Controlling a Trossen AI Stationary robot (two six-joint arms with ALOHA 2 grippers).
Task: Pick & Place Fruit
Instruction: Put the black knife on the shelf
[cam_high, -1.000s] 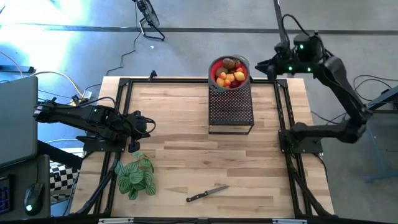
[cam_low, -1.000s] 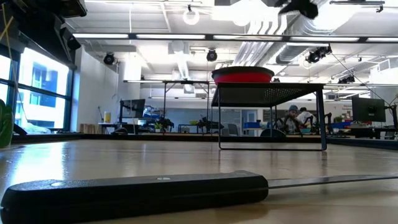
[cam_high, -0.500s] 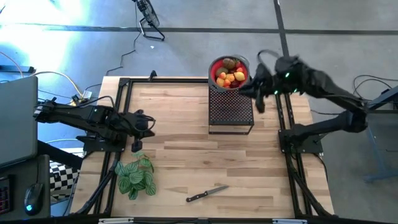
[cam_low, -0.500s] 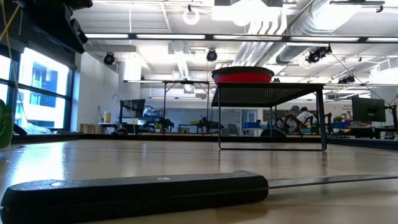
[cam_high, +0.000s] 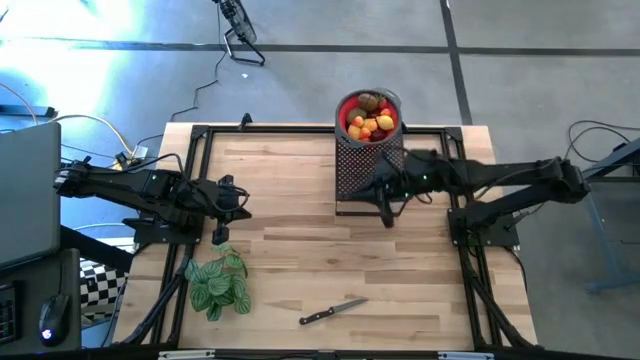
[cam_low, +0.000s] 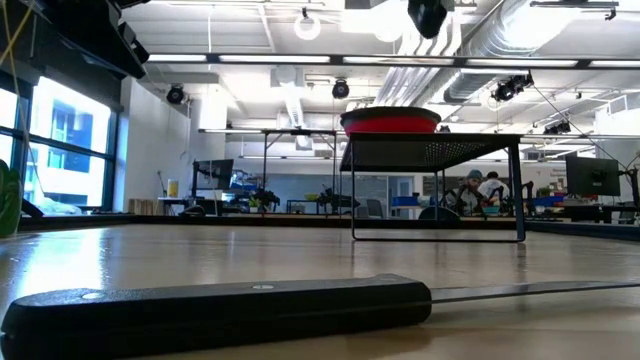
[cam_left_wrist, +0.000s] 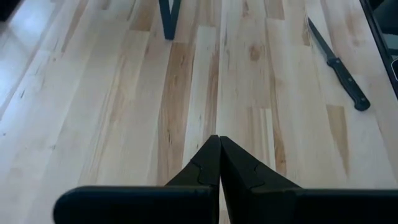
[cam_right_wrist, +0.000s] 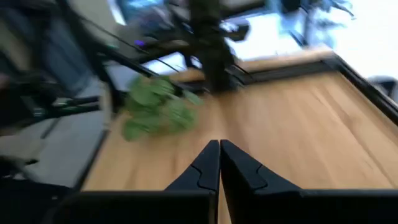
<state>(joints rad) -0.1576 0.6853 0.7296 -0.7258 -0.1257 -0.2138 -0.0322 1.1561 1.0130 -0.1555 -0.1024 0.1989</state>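
The fruit (cam_high: 372, 120), small yellow, orange, red and brown pieces, lies heaped in a red bowl (cam_high: 345, 108). The bowl stands on the far end of a black mesh stand (cam_high: 370, 172) at the table's far edge. My right gripper (cam_high: 383, 195) hangs shut in the air over the stand's near left part, with nothing between its fingers (cam_right_wrist: 219, 149). At the table's left side, my left gripper (cam_high: 243, 203) is also shut and holds nothing (cam_left_wrist: 219, 142). In the low view the bowl (cam_low: 390, 122) shows on the stand (cam_low: 435, 150).
A black-handled knife (cam_high: 333, 312) lies near the table's front edge, close in front of the low camera (cam_low: 215, 305). A green striped leafy plant (cam_high: 216, 280) sits at the near left. Bare wood (cam_high: 320, 250) spreads between the stand and the knife. A black frame (cam_high: 200, 135) borders the table.
My right gripper has swung from beyond the table's far right corner, past the bowl's right side, toward the near and left and downward. It now hangs over the stand's near left part. The fruit, bowl and stand have not moved.
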